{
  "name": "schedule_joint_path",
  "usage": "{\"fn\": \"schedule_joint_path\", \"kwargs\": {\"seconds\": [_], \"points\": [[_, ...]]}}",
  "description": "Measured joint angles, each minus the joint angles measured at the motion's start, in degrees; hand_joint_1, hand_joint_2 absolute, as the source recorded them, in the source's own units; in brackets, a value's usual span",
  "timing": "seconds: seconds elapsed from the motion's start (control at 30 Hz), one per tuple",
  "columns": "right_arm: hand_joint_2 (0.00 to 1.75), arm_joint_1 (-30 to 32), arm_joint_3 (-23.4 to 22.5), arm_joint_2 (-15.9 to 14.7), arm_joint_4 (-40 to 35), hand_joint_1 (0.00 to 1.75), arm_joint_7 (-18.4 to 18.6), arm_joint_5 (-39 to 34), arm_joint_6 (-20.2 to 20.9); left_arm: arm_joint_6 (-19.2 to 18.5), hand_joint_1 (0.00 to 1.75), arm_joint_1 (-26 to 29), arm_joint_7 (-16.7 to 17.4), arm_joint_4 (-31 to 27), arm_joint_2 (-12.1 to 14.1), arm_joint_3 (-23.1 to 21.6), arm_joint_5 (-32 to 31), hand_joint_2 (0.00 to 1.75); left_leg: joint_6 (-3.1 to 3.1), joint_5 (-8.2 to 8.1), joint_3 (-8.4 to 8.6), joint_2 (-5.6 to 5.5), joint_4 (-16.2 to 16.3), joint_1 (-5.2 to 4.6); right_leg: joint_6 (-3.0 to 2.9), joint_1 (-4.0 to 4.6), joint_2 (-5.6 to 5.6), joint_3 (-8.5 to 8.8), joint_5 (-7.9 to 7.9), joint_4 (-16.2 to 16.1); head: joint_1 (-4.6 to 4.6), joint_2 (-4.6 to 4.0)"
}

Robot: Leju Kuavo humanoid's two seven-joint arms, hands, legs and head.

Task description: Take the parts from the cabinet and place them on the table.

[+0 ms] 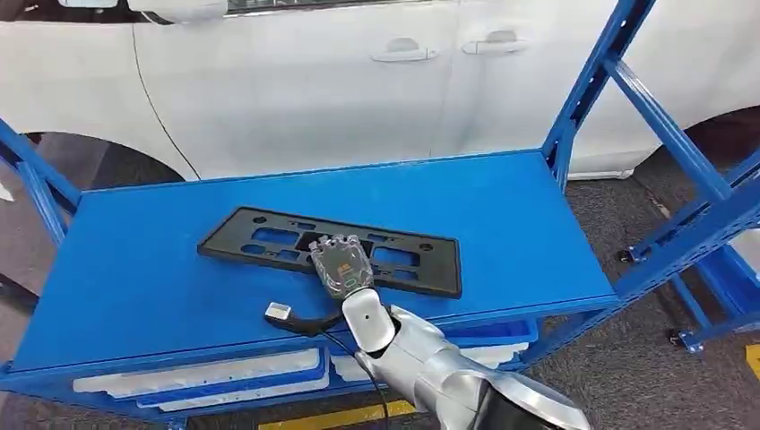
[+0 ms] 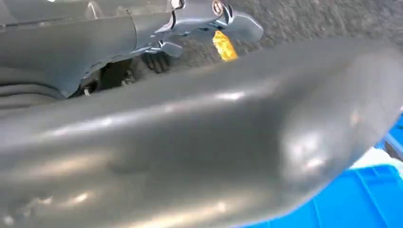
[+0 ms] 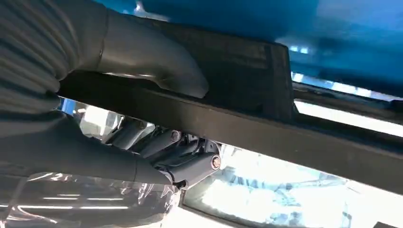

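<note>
My right hand (image 1: pixel 341 266) sits at centre frame in the head view, on the near long edge of the flat black plastic plate-holder frame with rectangular cut-outs (image 1: pixel 269 235). The right wrist view shows the grip: thick grey thumb (image 3: pixel 157 64) on one face of the black frame (image 3: pixel 247 61), darker fingers (image 3: pixel 187 156) curled against the other. So the hand is closed on the part.

The frame lies flat on the blue metal bench top (image 1: pixel 502 215), running from centre-left to centre-right, slightly angled.

Silver right forearm (image 1: pixel 430 367) enters from the lower middle. The wrist camera, pale-tipped on a black bracket with a cable, is fixed to the arm just left of the wrist.

Left hand (image 2: pixel 199 142): a large blurred grey surface up close in the left wrist view; I cannot tell how its fingers stand.

White car body with door handles (image 1: pixel 403 51) across the top. White foam trays (image 1: pixel 206 374) on the shelf below the bench's front edge.
</note>
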Motion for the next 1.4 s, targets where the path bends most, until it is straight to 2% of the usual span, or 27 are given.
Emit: {"fn": "schedule_joint_path", "kwargs": {"seconds": [0.07,0.1,0.2,0.23,0.27,0.33,0.4,0.43,0.47,0.53,0.6,0.63,0.7,0.73,0.77,0.83,0.9,0.93,0.97,1.07,1.13,1.2,1.23,1.27,1.3,1.33,1.4], "points": [[1.75,0.0,-1.2,0.0,0.1,1.75,-0.4,0.4,-0.4,0.0,0.00,0.0,-1.1,0.0,-0.1,-0.6,0.0,1.75,0.89,0.30,0.12,0.04,-0.3,0.06,0.60,-0.15,0.01,-0.09,-0.26,0.2,-0.04,0.00],[1.75,-0.1,-1.9,0.0,0.1,1.75,-0.7,0.4,-0.5,0.3,0.00,-0.1,-1.2,0.0,-0.1,-0.8,0.0,1.75,1.15,0.41,0.15,0.07,-0.4,0.12,0.99,-0.37,-0.03,-0.52,-1.35,1.5,0.17,0.00],[1.75,0.0,-3.0,0.0,0.2,1.75,-0.9,0.5,-0.6,0.6,0.00,-0.2,-1.2,0.0,-0.1,-1.2,0.0,1.75,1.73,0.42,-0.03,0.22,-0.4,0.00,1.56,-0.62,-0.06,-6.46,-7.73,14.2,0.35,0.00],[1.75,0.0,-3.2,-0.1,0.2,1.75,-0.9,0.5,-0.6,0.7,0.00,-0.2,-1.2,0.0,-0.1,-1.2,0.0,1.75,1.74,0.41,-0.08,0.22,-0.4,-0.03,1.60,-0.67,-0.06,-8.22,-8.70,17.7,0.33,0.00],[1.75,0.0,-3.3,-0.1,0.2,1.75,-0.9,0.6,-0.7,0.7,0.00,-0.1,-1.2,0.0,-0.1,-1.3,0.0,1.75,1.74,0.41,-0.07,0.19,-0.3,-0.05,1.54,-0.67,-0.06,-8.81,-8.31,18.7,0.35,0.00],[1.75,0.0,-3.5,-0.1,0.2,1.75,-0.9,0.6,-0.7,0.7,0.00,-0.2,-1.3,0.0,-0.1,-1.6,0.0,1.75,1.72,0.39,0.09,-0.03,-0.3,-0.12,1.04,-0.62,-0.06,-5.83,-4.02,12.3,0.35,0.00],[1.75,-0.1,-3.9,-0.1,0.2,1.75,-0.9,0.6,-0.7,0.7,0.00,-0.2,-1.3,0.0,-0.3,-1.9,0.0,1.75,1.59,0.33,0.26,-0.22,-0.4,-0.21,-0.17,-0.18,0.03,-0.75,0.42,1.9,0.35,0.00],[1.75,-0.1,-4.1,-0.1,0.2,1.75,-0.9,0.6,-0.8,0.7,0.00,-0.3,-1.2,0.0,-0.5,-1.9,0.0,1.75,1.26,0.21,0.10,-0.22,-0.1,-0.60,-0.36,0.02,-0.03,-0.11,-0.24,0.3,0.28,0.00],[1.75,-0.1,-4.3,-0.1,0.2,1.75,-1.1,0.8,-1.1,0.8,0.00,-0.3,-1.2,0.0,-0.5,-1.9,0.0,1.75,0.93,0.30,-0.01,-0.22,-0.2,-0.42,-0.15,0.06,-0.20,-0.27,-0.02,0.2,0.35,0.00],[1.75,0.1,-5.4,-0.2,-0.5,1.75,-1.8,2.6,-1.4,0.9,0.00,-0.3,-0.9,0.0,-0.5,-2.0,0.0,1.75,0.28,0.47,0.09,-0.14,-0.6,-0.19,-0.44,0.29,-0.05,-0.42,0.01,0.2,0.35,0.00],[1.75,0.4,-8.5,-0.2,-3.2,1.75,-3.1,5.8,-1.4,1.4,0.00,-0.3,-0.6,0.0,-0.5,-2.0,0.0,1.75,-0.28,-0.10,0.01,-0.01,-0.2,-0.17,-0.97,-0.45,-0.06,0.17,0.77,-1.2,0.33,0.00],[1.75,0.4,-10.2,-0.2,-4.7,1.75,-3.8,7.2,-1.5,1.5,0.00,-0.3,-0.6,0.0,-0.5,-2.0,0.0,1.75,-0.49,-1.90,-1.07,-0.06,2.2,-0.17,-1.38,-0.47,-0.06,0.24,0.88,-1.3,0.11,0.00],[1.75,0.8,-14.5,-0.3,-8.7,1.75,-6.4,9.5,-1.7,1.5,0.00,-0.3,-0.9,0.0,-0.5,-2.0,0.0,1.75,-0.94,-6.31,-5.24,-0.07,11.3,-0.09,-1.50,-0.35,-0.05,0.24,0.82,-1.3,0.09,0.00],[1.75,1.4,-16.9,-0.5,-11.2,1.75,-8.0,9.7,-1.7,1.2,0.00,-0.3,-1.4,0.0,-0.5,-2.0,0.0,1.75,-1.15,-7.72,-7.32,-0.06,15.5,-0.08,-1.57,-0.27,-0.09,0.20,0.77,-1.2,0.07,0.00],[1.75,1.9,-19.3,-0.7,-13.9,1.75,-9.5,9.6,-1.7,1.0,0.00,-0.3,-1.8,0.0,-0.6,-1.9,0.0,1.75,-1.32,-7.57,-8.24,-0.05,17.2,-0.01,-1.60,-0.24,-0.10,0.20,0.72,-1.1,0.07,0.00],[1.75,2.6,-24.2,-0.9,-18.8,1.75,-13.9,6.5,-1.7,0.5,0.00,-0.3,-3.1,0.0,-0.6,-1.9,0.0,1.75,-1.41,-3.92,-6.18,-0.02,12.5,0.12,-1.37,-0.29,-0.09,0.26,0.46,-0.8,0.04,0.00],[1.75,2.7,-28.5,-0.9,-22.8,1.75,-16.5,4.7,-1.8,0.3,0.00,-0.3,-3.7,0.0,-0.6,-1.8,0.0,1.75,-1.40,1.12,-1.09,0.18,2.1,0.29,-0.88,-0.38,-0.07,0.36,-0.07,-0.2,0.07,0.00],[1.75,2.7,-29.9,-0.9,-24.1,1.75,-16.9,4.4,-2.0,0.2,0.00,-0.4,-3.8,0.0,-0.7,-1.8,0.0,1.75,-1.25,-0.01,-0.17,0.35,0.5,0.05,-0.55,0.04,-0.03,0.11,-0.28,0.1,0.02,0.00],[1.75,2.7,-31.1,-0.9,-25.3,1.75,-17.0,4.4,-2.1,0.2,0.00,-0.5,-3.9,0.0,-0.8,-1.8,0.0,1.75,-0.34,0.20,-0.23,0.18,0.1,-0.07,-0.37,0.13,0.06,-0.21,-0.22,0.3,0.05,0.00],[1.75,3.7,-33.9,-1.0,-28.3,1.75,-19.6,2.4,-2.2,0.6,0.00,-0.4,-4.8,0.0,-0.9,-1.6,0.0,1.75,0.61,0.30,-0.49,0.17,0.1,-0.12,0.36,0.05,0.03,-0.24,-0.09,0.2,0.26,0.00],[1.75,5.6,-37.2,-1.0,-32.7,1.75,-29.1,-8.3,-1.8,1.8,0.00,-0.6,-7.1,0.0,-1.0,-1.3,0.0,1.75,1.44,0.58,-0.34,0.24,-0.3,0.12,1.07,-0.19,-0.01,-1.26,-2.21,2.7,0.46,0.00],[1.75,8.3,-39.6,-1.9,-41.2,1.75,-41.2,-27.3,1.6,0.2,0.00,-0.6,-11.4,0.0,-1.1,-0.3,0.0,1.75,1.87,0.55,-0.53,0.23,-0.3,0.07,1.57,-0.44,-0.01,-5.63,-6.81,11.8,0.48,0.00],[1.75,9.4,-40.3,-2.8,-46.0,1.75,-44.3,-40.2,4.2,-0.3,0.00,-0.6,-12.8,0.0,-1.1,0.0,0.0,1.75,2.00,0.49,-0.53,0.18,-0.2,0.02,1.73,-0.57,-0.01,-7.70,-8.34,16.0,0.64,0.00],[1.75,10.8,-40.8,-4.1,-51.2,1.75,-45.4,-51.1,7.4,-0.9,0.00,-0.5,-13.5,0.0,-1.2,0.2,0.0,1.75,2.03,0.47,-0.50,-0.02,-0.2,-0.01,1.81,-0.67,-0.04,-8.98,-8.71,18.6,0.55,0.00],[1.75,12.7,-41.6,-5.8,-58.7,1.75,-46.4,-64.5,12.3,-1.6,0.00,-0.5,-13.5,0.0,-1.2,0.5,0.0,1.75,2.08,0.42,-0.43,-0.37,-0.2,-0.02,1.80,-0.75,-0.03,-8.97,-7.62,18.1,0.68,0.00],[1.75,14.7,-42.6,-7.5,-64.9,1.75,-47.3,-74.0,17.1,-2.3,0.00,-0.3,-13.5,0.0,-1.2,0.7,0.0,1.75,2.11,0.34,-0.32,-0.59,-0.2,-0.05,1.62,-0.73,-0.02,-7.75,-5.58,15.3,0.72,0.00],[1.75,18.1,-44.2,-10.7,-76.1,1.75,-49.7,-84.9,26.4,-2.9,0.00,0.1,-13.4,0.0,-1.4,0.9,0.0,1.75,1.94,0.05,0.05,-0.80,-0.2,-0.20,0.75,-0.51,-0.04,-2.84,-0.28,4.5,1.18,0.00]]}}
